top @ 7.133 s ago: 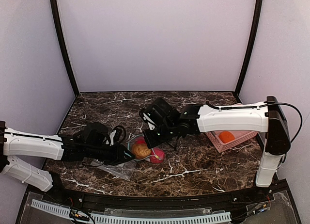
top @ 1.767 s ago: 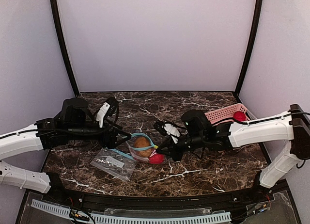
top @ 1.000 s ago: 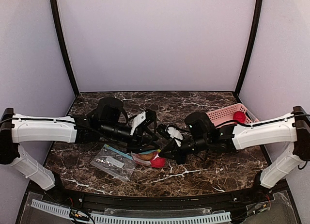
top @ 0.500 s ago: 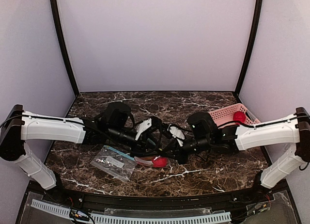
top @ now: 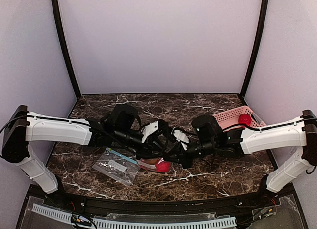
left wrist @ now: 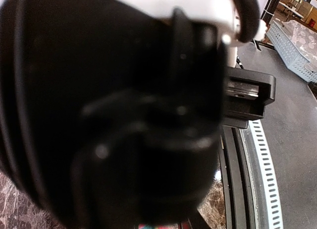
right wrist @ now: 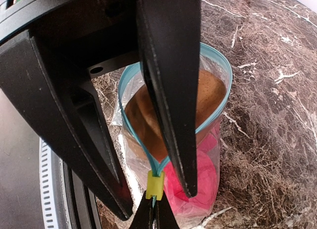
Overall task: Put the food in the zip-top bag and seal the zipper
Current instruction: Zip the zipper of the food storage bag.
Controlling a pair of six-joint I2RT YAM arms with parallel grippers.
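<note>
- Marble tabletop, pale booth: both arms meet at its centre.
- Bag sits there, mouth gaping, with brown and red food inside.
- Left end effector: released, jaws astride the zipper.
- Right end effector: clenched on the zipper's end.
- Best practice, likely: left pinches squarely at the slider while right anchors, strip taut.

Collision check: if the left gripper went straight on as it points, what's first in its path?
Likely the right gripper, shut on the zipper end straight ahead; a blurred black body fills the left wrist view. Depth is unclear.
</note>
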